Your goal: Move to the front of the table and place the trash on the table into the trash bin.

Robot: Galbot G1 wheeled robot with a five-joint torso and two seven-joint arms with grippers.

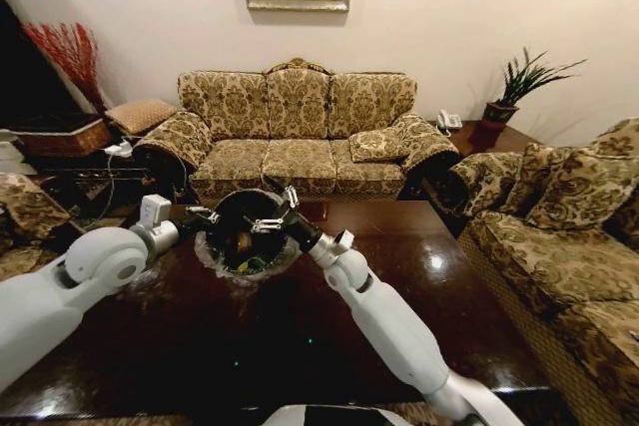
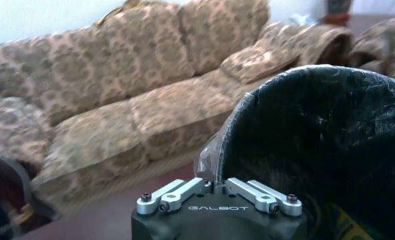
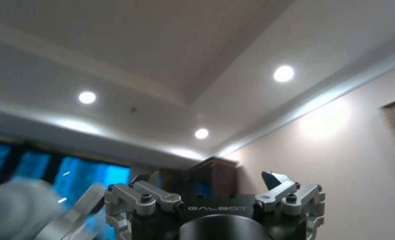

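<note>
The trash bin (image 1: 243, 233), black with a clear crinkly liner, is on the dark brown table (image 1: 419, 276) near its far edge, tipped so its mouth faces me. Inside it lie green and yellow pieces of trash (image 1: 245, 245). My left gripper (image 1: 205, 215) is shut on the bin's rim on its left side; in the left wrist view the rim (image 2: 219, 165) runs straight into the left gripper (image 2: 217, 192), and a green-yellow scrap (image 2: 349, 226) lies inside. My right gripper (image 1: 278, 211) hangs over the bin's upper right rim, open with nothing in it, and points at the ceiling (image 3: 207, 182).
A patterned sofa (image 1: 300, 132) stands behind the table, and another sofa (image 1: 559, 236) lines the right side. A wicker basket (image 1: 62, 135) sits at the far left. A side table with a phone (image 1: 448, 121) and a plant (image 1: 504, 102) fills the back right corner.
</note>
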